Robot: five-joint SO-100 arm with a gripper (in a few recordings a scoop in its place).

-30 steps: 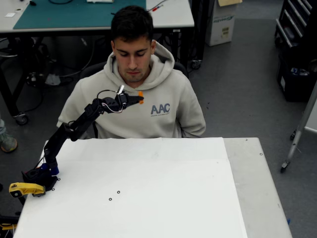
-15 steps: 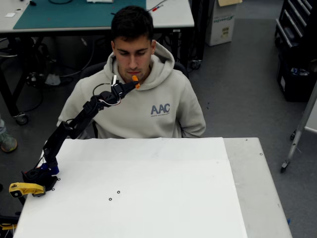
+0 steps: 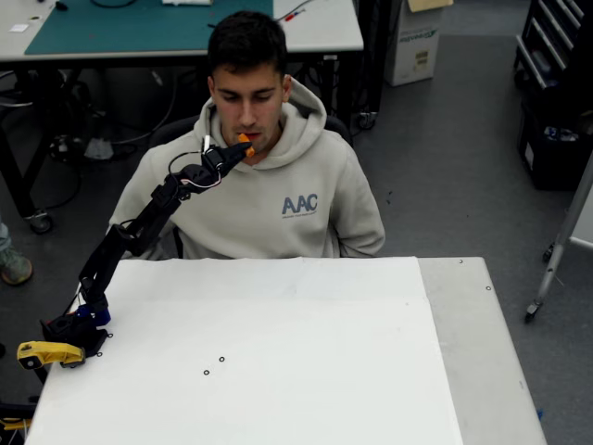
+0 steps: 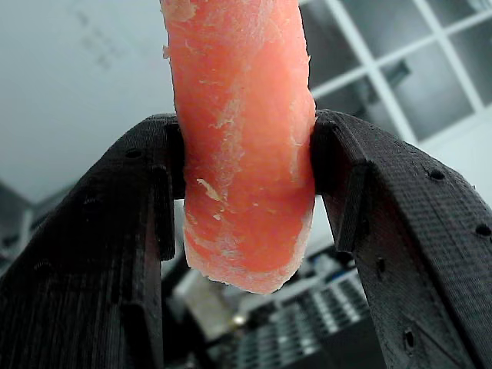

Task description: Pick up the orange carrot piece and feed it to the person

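Carrot first: we see the orange carrot piece (image 4: 240, 146) pinched between the two black fingers (image 4: 115, 254) in the wrist view, one finger pressing each side of it around its lower half. Its cut lower end hangs just below the contact spots, and the rest runs up out of the top of the picture. Surface looks rough and flaky. So the fingers are narrow, closed on the carrot, touching it left and right.

From the overhead view we note the gripper (image 3: 237, 146) raised well above the table (image 3: 278, 352), at the end of the black arm (image 3: 139, 232) that stretches up and to the right from its base near the table's left edge. The carrot piece (image 3: 245, 144) sticks out at the tip, right at the person (image 3: 278, 195)'s mouth and chin; we cannot tell whether it touches the lips. The person sits behind the far edge of the table in a light beige hoodie, head tipped down toward the carrot. A yellow clamp (image 3: 48, 353) sits by the arm's base at the table's left edge.
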